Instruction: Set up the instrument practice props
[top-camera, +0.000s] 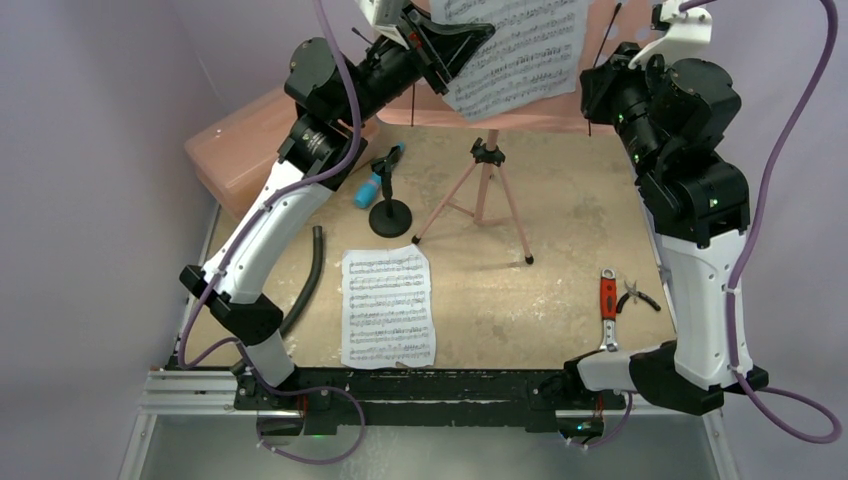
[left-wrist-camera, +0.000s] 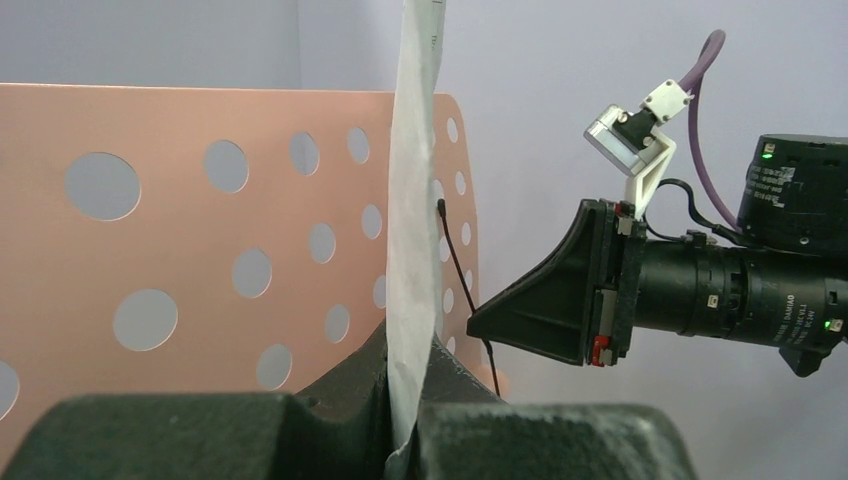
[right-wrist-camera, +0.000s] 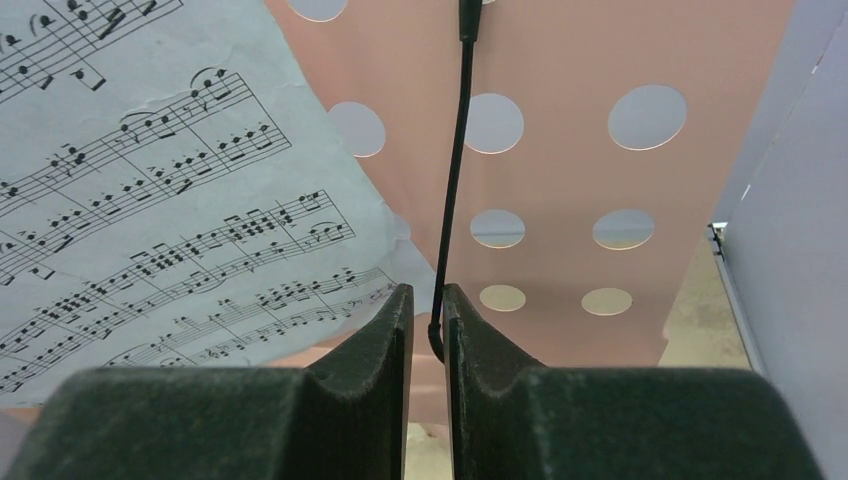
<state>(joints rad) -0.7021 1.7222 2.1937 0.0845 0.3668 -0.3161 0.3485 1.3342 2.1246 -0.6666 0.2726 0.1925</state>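
Sheet-music page (left-wrist-camera: 411, 250) clamped between left fingers (left-wrist-camera: 200, 438).

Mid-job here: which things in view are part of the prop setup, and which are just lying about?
Job: music stand, held sheet, sheet on table, microphone, mic stand.
Lying about: pink case, black hose, red-handled tool, pliers.
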